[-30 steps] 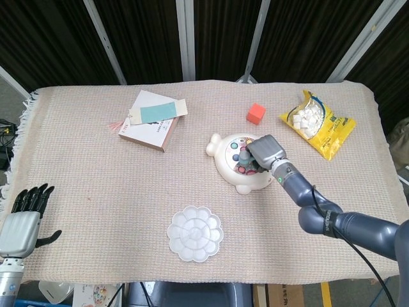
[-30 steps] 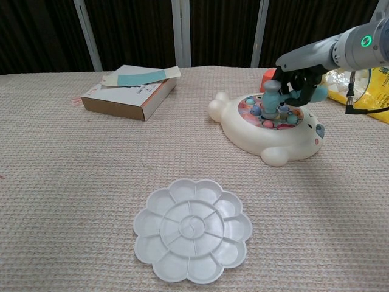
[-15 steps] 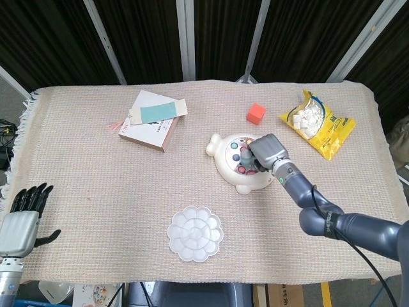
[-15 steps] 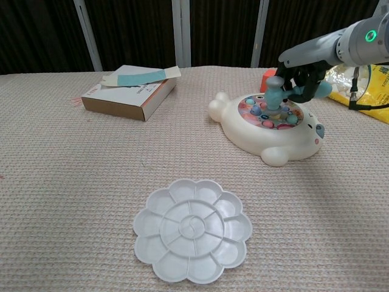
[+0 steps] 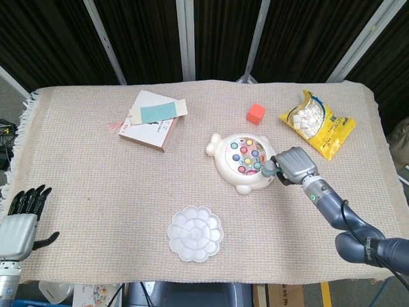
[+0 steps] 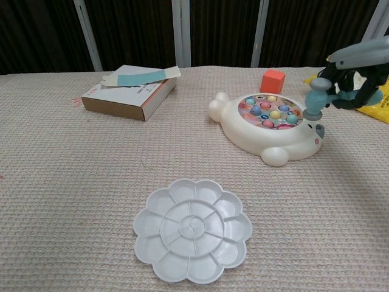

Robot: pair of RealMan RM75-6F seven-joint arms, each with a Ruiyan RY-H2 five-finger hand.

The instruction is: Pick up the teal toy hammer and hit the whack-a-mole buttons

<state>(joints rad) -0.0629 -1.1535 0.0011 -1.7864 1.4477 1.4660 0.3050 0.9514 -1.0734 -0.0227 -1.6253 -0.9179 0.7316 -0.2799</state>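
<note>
The white whack-a-mole toy [image 5: 225,161] [image 6: 250,131] lies right of the table's middle, its coloured buttons [image 5: 246,156] [image 6: 270,112] all uncovered. My right hand [image 5: 295,164] [image 6: 357,82] grips the teal toy hammer [image 5: 268,167] [image 6: 317,100] by its handle. The hammer's head hangs just above the toy's right edge, off the buttons. My left hand [image 5: 22,215] rests at the table's near left corner, fingers spread, holding nothing; the chest view does not show it.
A white flower-shaped palette [image 5: 195,233] [image 6: 192,229] lies near the front edge. A flat box with a teal card [image 5: 152,119] [image 6: 130,90] sits back left. A red cube [image 5: 255,112] [image 6: 273,79] and a yellow snack bag [image 5: 317,123] lie behind the toy.
My right hand has swung the hammer rightward, from over the buttons to the toy's right edge. The buttons are now uncovered. The left hand has stayed put.
</note>
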